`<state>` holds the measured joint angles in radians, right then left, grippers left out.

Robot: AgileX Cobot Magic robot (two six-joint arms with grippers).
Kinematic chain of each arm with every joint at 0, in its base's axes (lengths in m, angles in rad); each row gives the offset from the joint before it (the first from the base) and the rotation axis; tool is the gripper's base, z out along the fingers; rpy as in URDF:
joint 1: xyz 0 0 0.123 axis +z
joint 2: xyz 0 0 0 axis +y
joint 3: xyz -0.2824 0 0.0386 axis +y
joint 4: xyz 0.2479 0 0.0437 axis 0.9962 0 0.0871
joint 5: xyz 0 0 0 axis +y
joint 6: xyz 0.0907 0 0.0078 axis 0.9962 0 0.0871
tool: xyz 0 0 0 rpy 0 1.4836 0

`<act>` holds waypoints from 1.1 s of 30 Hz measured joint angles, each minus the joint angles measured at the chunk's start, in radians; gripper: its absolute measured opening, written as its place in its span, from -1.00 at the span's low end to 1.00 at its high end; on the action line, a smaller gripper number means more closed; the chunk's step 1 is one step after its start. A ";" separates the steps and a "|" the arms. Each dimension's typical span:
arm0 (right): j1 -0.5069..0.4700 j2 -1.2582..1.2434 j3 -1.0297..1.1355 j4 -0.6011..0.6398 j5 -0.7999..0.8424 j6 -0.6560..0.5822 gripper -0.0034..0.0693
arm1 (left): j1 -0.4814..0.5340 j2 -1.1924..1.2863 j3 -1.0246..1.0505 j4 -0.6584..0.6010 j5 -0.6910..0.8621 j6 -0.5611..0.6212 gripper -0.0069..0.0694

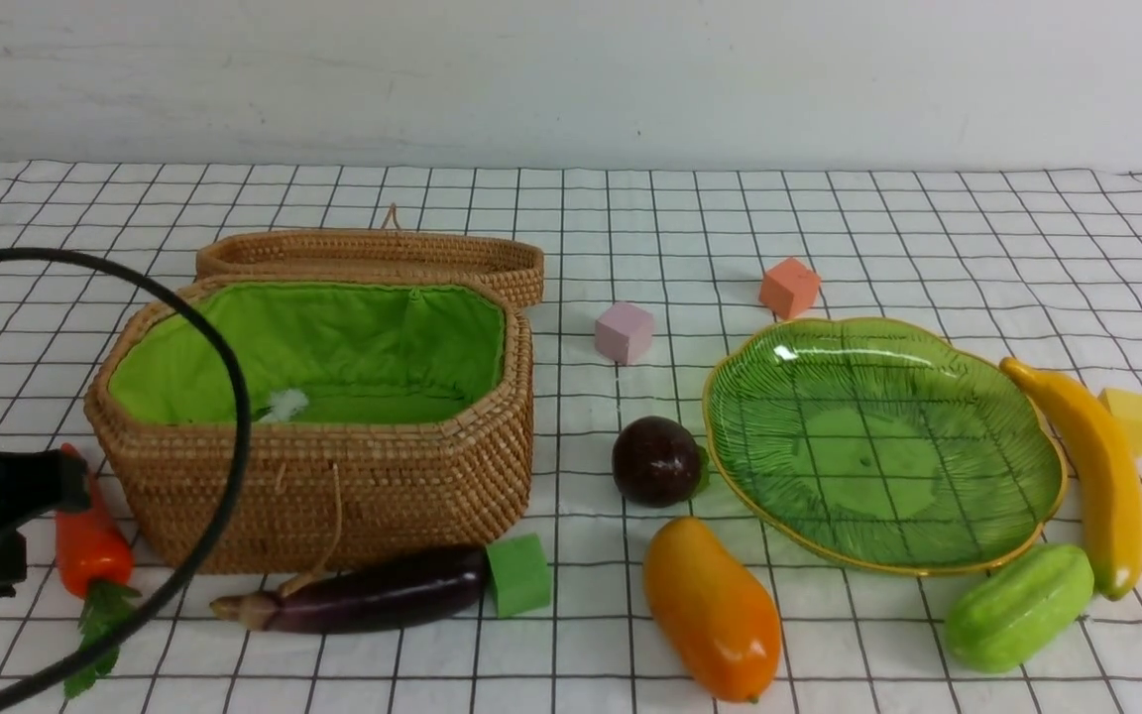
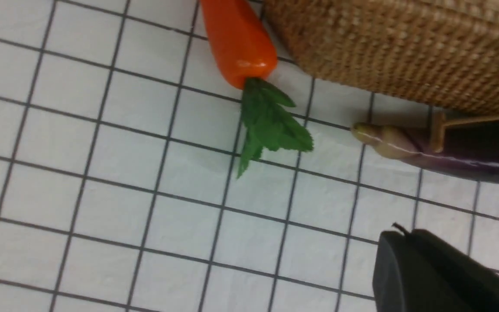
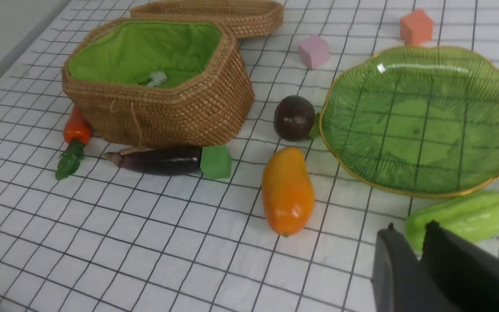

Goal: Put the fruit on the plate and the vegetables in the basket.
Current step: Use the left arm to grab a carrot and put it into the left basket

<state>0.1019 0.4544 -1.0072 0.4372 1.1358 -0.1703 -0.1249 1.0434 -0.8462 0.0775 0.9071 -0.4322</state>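
As the carrot is laid near-to-far just right of the left tool, which is shut on nothing, beside the basket's left wall, the left arm is judged nearer.

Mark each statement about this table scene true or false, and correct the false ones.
1. The plate holds nothing. True.
2. The carrot lies inside the basket. False: it lies on the tablecloth beside the basket.
3. The green cube sits at one end of the eggplant. True.
4. The banana lies on the plate. False: it lies on the tablecloth beside the plate.
5. The basket's lid is shut. False: it is folded back, leaving the basket open.
6. The mango lies nearer the front camera than the dark round fruit. True.
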 joint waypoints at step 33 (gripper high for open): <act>0.057 0.001 -0.037 -0.088 -0.010 -0.033 -0.50 | 0.278 0.487 -0.001 -0.251 -0.381 0.196 0.34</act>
<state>0.1589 0.4556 -1.0443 0.3495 1.1258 -0.2037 0.1529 1.5308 -0.8473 -0.1733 0.5257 -0.2361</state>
